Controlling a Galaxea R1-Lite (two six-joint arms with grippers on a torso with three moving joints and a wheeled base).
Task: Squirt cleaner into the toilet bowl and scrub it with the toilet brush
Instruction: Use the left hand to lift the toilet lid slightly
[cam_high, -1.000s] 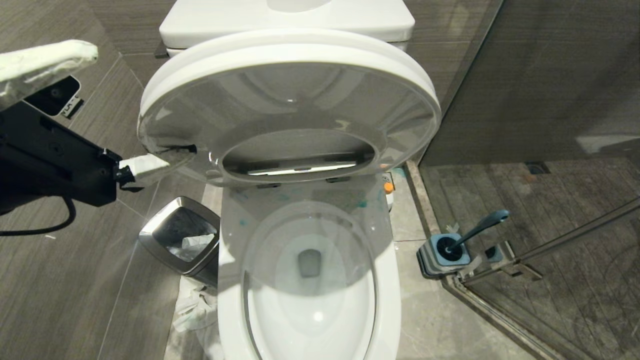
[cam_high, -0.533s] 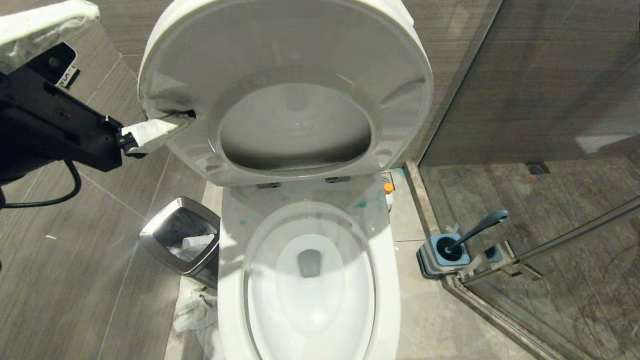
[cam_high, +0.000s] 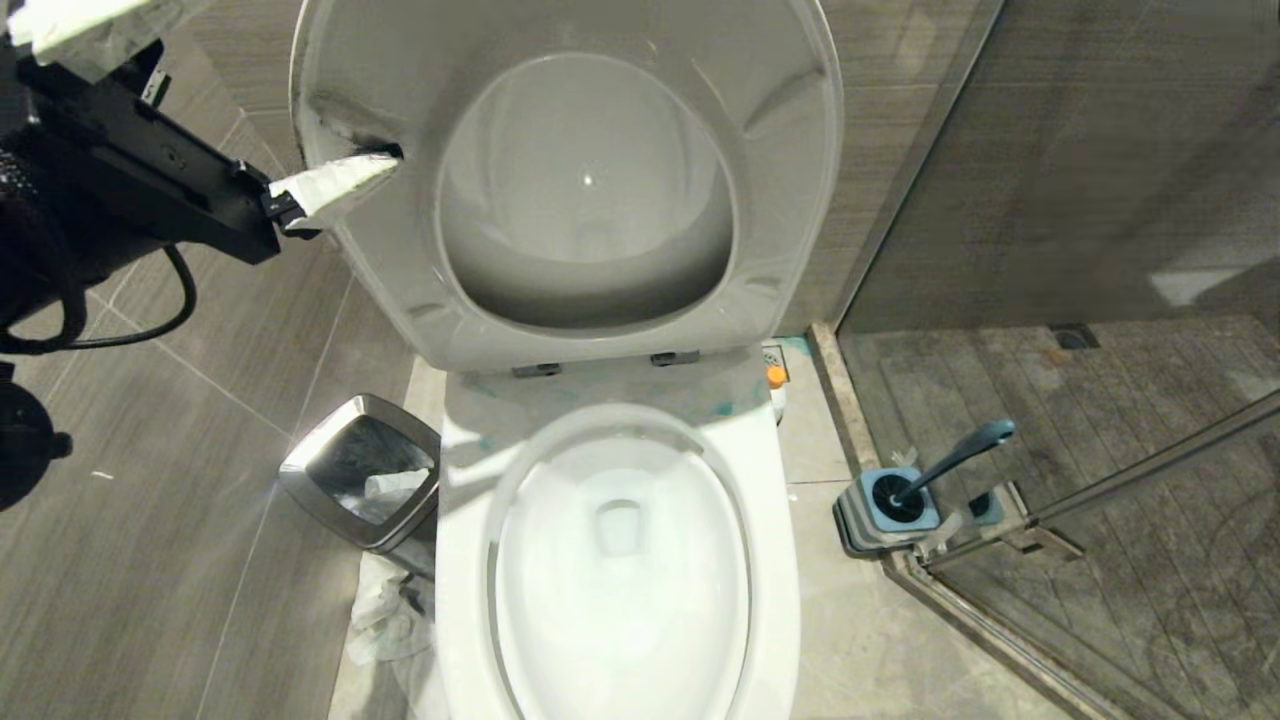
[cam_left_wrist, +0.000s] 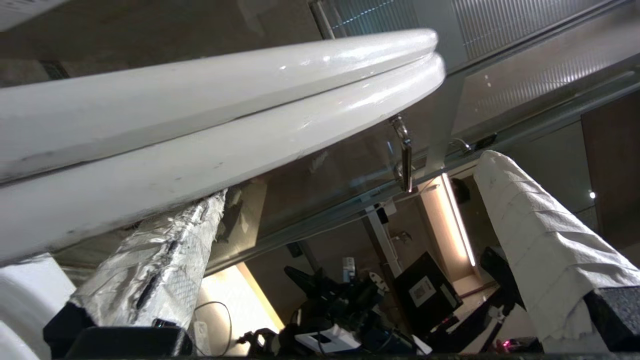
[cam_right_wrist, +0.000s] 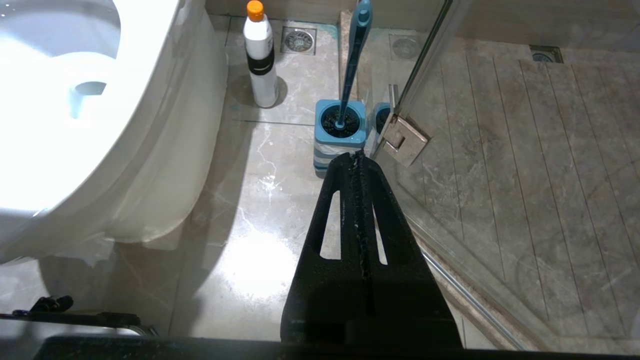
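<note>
Left gripper (cam_high: 200, 100): paper-wrapped fingers spread wide, one tucked under the raised white seat-and-lid (cam_high: 560, 180).
Right gripper (cam_right_wrist: 359, 159): parked, pinched together, empty.
Slate-blue toilet brush (cam_high: 955, 455): in its holder, right of the white ceramic toilet bowl (cam_high: 770, 560).
Risk: seat likely slips off, slams down.

White toilet seat and lid (cam_left_wrist: 200, 125), edge-on, 2 paper-wrapped fingers (cam_left_wrist: 540, 235) spread beneath
</note>
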